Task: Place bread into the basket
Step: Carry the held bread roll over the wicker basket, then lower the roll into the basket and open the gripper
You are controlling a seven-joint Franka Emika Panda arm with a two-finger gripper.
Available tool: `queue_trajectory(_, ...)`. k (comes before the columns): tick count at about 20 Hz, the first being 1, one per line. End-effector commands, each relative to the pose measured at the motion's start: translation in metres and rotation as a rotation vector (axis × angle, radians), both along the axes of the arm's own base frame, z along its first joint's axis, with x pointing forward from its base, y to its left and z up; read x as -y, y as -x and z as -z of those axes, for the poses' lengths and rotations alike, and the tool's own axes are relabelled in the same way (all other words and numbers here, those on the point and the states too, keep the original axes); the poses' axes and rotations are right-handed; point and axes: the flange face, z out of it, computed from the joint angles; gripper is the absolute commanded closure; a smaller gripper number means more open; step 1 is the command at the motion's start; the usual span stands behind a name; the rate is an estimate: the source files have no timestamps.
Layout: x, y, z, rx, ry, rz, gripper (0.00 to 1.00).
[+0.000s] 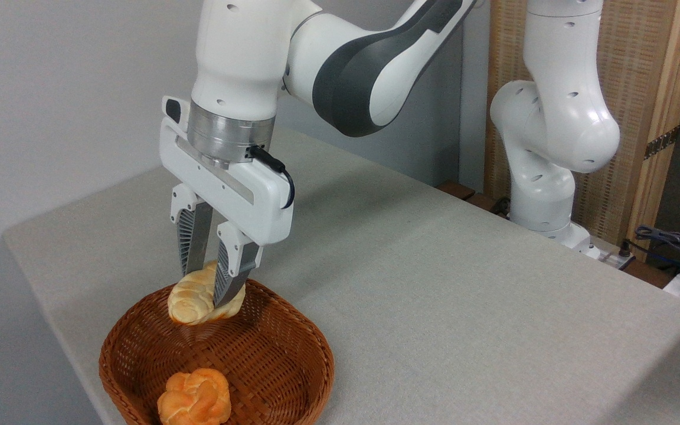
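Basket [139, 348] sat at the lower left of the frame, an orange knotted bun [194, 398] already lying in it. Above its far rim I had the gripper [207, 289] with jaws pinching the bread [201, 301], lifted clear of the basket floor. Carrying looked done; lowering and release remained. I could read no writing anywhere.

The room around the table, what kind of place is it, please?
Probably a robotics lab, not a kitchen: a white robot arm stands at a plain grey table, loose cables lie at the right, and bare walls stand behind.
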Motion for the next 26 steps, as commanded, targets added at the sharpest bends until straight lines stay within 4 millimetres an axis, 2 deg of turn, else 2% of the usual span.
queue_trajectory(1, -0.004, -0.003, -0.005, 0.015, 0.017, -0.014, 0.0)
queue_trajectory(20, -0.013, -0.005, -0.01, 0.035, 0.01, -0.029, 0.0)
queue_trajectory(23, -0.021, -0.002, -0.013, 0.015, 0.023, -0.072, 0.0)
queue_trajectory(26, -0.021, 0.007, -0.018, -0.046, -0.002, -0.041, 0.0)
